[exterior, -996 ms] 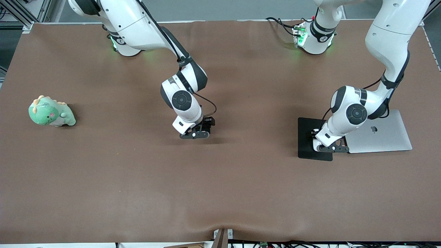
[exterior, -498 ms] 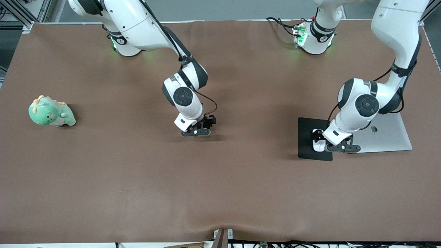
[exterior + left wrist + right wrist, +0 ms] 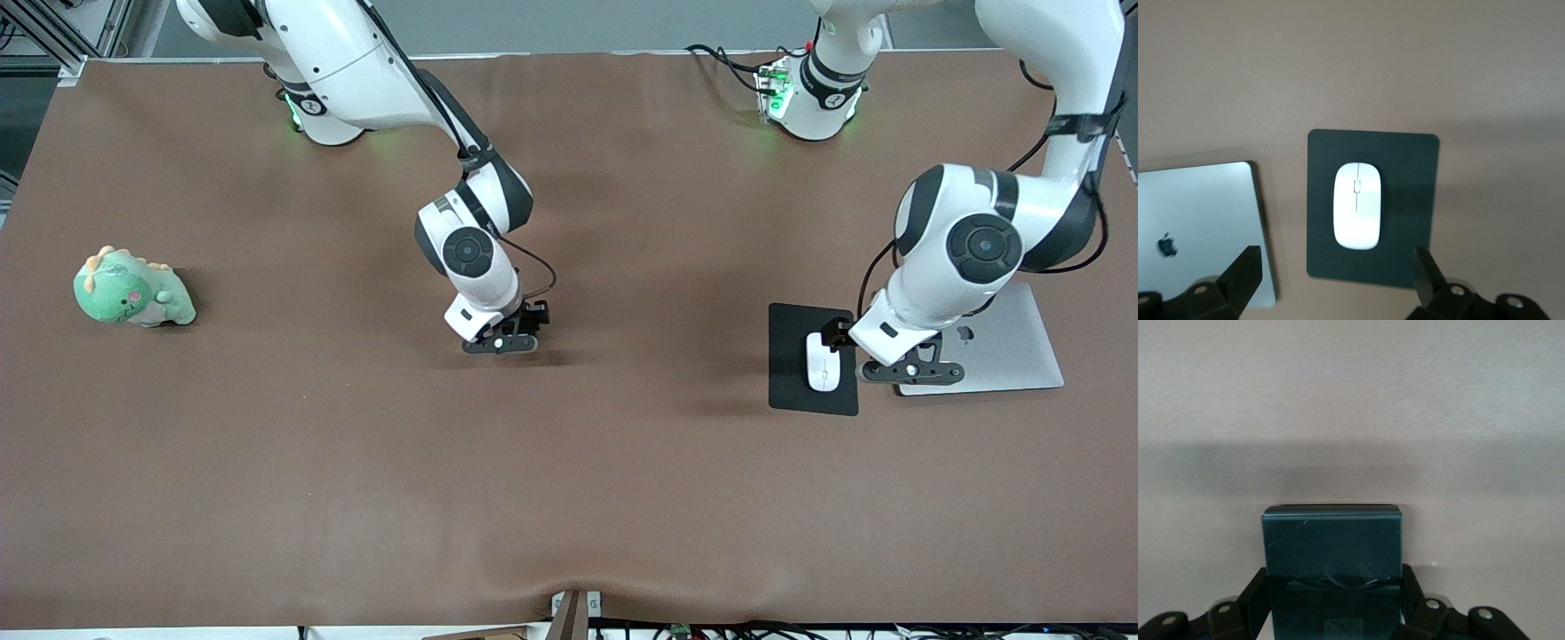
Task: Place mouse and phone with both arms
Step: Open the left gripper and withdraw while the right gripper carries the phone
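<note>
The white mouse (image 3: pixel 823 361) (image 3: pixel 1357 205) lies on a black mat (image 3: pixel 791 391) (image 3: pixel 1405 160) toward the left arm's end of the table. My left gripper (image 3: pixel 911 369) (image 3: pixel 1337 257) hangs open over the strip between the mat and a laptop, apart from the mouse and holding nothing. The phone (image 3: pixel 1331 553), a dark slab, sits between the fingers of my right gripper (image 3: pixel 502 342) (image 3: pixel 1335 583), which is shut on it low at mid-table. In the front view the phone is hidden under that gripper.
A closed silver laptop (image 3: pixel 1005 356) (image 3: pixel 1198 220) lies beside the mat toward the left arm's end. A green dinosaur plush (image 3: pixel 132 289) sits toward the right arm's end. A brown cloth (image 3: pixel 569 489) covers the table.
The left gripper rose and drew away toward the laptop, uncovering the mouse on the mat. The right gripper's fingers closed onto the phone.
</note>
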Available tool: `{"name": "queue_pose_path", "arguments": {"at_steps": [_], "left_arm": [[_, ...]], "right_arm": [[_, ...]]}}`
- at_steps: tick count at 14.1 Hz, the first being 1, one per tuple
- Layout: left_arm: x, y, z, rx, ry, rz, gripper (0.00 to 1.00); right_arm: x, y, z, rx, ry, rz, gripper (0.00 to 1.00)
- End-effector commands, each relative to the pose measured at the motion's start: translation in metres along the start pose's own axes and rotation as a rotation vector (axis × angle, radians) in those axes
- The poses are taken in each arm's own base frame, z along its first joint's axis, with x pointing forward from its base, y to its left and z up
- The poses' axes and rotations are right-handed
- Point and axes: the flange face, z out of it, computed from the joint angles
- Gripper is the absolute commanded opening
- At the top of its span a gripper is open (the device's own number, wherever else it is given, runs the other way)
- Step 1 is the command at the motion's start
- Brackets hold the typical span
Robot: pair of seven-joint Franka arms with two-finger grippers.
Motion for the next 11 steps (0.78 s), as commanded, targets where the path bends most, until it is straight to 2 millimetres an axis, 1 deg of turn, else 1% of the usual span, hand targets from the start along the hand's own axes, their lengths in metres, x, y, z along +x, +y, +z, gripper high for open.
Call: {"name": "queue_pose_path", "arguments": {"at_steps": [1,2,3,5,6,7,8,9,10,11], "left_arm": [[0.005,0.000,-0.066,-0.009,-0.036,-0.026,1.00],[0.007,-0.002,-0.088,-0.012,-0.054,-0.034,1.00],[0.006,-0.005,-0.104,-0.016,-0.073,-0.042,1.00],[0.003,0.001,-0.136,-0.024,-0.081,-0.041,1.00],[0.001,0.002,-0.149,-0.023,-0.080,-0.042,1.00],[-0.002,0.001,-0.163,-0.021,-0.068,-0.044,1.00],[-0.010,0.000,-0.179,-0.013,-0.052,-0.047,1.00],[-0.017,0.001,-0.191,-0.014,-0.046,-0.045,1.00],[-0.025,0.004,-0.207,-0.021,-0.035,-0.047,1.00],[-0.036,-0.003,-0.223,-0.010,-0.034,-0.052,1.00]], "right_arm": [[0.016,0.026,-0.053,-0.009,-0.045,0.064,0.00],[0.021,0.038,-0.072,-0.006,-0.048,0.083,0.00],[0.026,0.051,-0.090,-0.004,-0.053,0.095,0.00],[0.037,0.088,-0.115,-0.009,-0.077,0.141,0.00],[0.038,0.107,-0.123,-0.011,-0.092,0.137,0.00],[0.040,0.134,-0.128,-0.008,-0.099,0.134,0.00],[0.038,0.157,-0.134,-0.004,-0.103,0.124,0.00],[0.035,0.175,-0.137,-0.002,-0.107,0.129,0.00],[0.033,0.190,-0.139,-0.001,-0.111,0.149,0.00],[0.029,0.202,-0.141,-0.001,-0.114,0.152,0.00]]}}
